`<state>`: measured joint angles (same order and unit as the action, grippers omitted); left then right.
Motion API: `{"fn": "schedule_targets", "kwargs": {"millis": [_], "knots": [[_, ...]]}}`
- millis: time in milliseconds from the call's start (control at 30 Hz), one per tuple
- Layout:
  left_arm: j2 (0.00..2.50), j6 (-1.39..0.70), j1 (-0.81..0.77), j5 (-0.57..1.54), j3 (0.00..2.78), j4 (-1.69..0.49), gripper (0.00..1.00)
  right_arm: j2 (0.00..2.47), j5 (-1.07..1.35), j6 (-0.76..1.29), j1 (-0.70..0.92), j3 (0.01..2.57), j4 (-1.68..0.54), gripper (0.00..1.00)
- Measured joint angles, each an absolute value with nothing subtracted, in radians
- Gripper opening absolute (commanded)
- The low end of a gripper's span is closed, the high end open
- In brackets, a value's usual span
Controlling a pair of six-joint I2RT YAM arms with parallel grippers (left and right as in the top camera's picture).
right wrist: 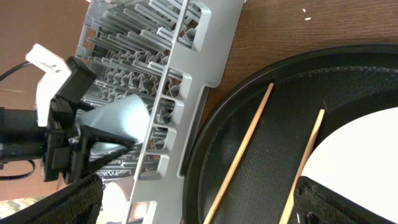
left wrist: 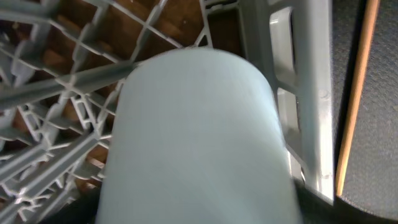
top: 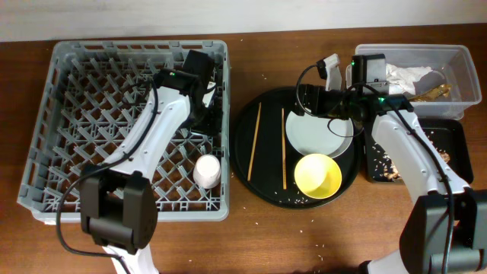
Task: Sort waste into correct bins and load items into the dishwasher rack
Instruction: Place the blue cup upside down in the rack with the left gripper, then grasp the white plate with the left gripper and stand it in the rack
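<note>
My left gripper [top: 199,116] is opening to let go of the light blue cup [left wrist: 193,137] in the right side of the grey dishwasher rack [top: 68,114]. The cup also shows in the right wrist view [right wrist: 121,118]. The pink-white cup [top: 207,171] stands in the rack. My right gripper [right wrist: 199,205] is open and empty above the round black tray's [top: 259,175] far side. Two chopsticks [top: 255,141] [right wrist: 239,155], the pale plate [top: 316,133] and the yellow bowl [top: 317,175] lie on that tray. The clear tub [top: 456,57] holds the white napkin [top: 407,74] and gold wrapper [top: 437,93].
The shallow black rectangular tray [top: 449,129] with food scraps [top: 384,164] sits in front of the clear tub at the right. Rice-like crumbs are scattered on the wooden table [top: 304,228]. The rack's wall [left wrist: 305,93] stands close to the round tray's edge.
</note>
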<state>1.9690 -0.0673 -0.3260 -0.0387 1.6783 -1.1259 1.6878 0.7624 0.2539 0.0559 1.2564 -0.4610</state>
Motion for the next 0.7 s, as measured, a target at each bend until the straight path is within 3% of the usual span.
{"fn": "schedule_targets", "kwargs": {"millis": [233, 333, 400, 567, 700], "knots": [[1.977, -0.068, -0.326, -0.038, 1.743, -1.168, 0.83, 1.688, 0.756, 0.253, 0.056, 1.256, -0.461, 1.0], [1.977, -0.068, -0.326, -0.028, 1.84, -1.198, 0.84, 1.688, 0.756, 0.252, 0.056, 1.256, -0.461, 0.91], [1.977, -0.068, -0.331, 0.002, 1.882, -1.2, 0.84, 1.687, 0.756, 0.25, 0.049, 1.256, -0.471, 0.91], [1.977, -0.072, -0.418, 0.14, 1.918, -1.082, 0.84, 1.525, 0.72, 0.252, -0.127, 1.257, -0.601, 0.98], [2.006, -0.129, -0.513, 0.174, 1.919, -0.974, 0.84, 1.383, 0.572, 0.26, -0.241, 1.266, -0.756, 0.99]]}}
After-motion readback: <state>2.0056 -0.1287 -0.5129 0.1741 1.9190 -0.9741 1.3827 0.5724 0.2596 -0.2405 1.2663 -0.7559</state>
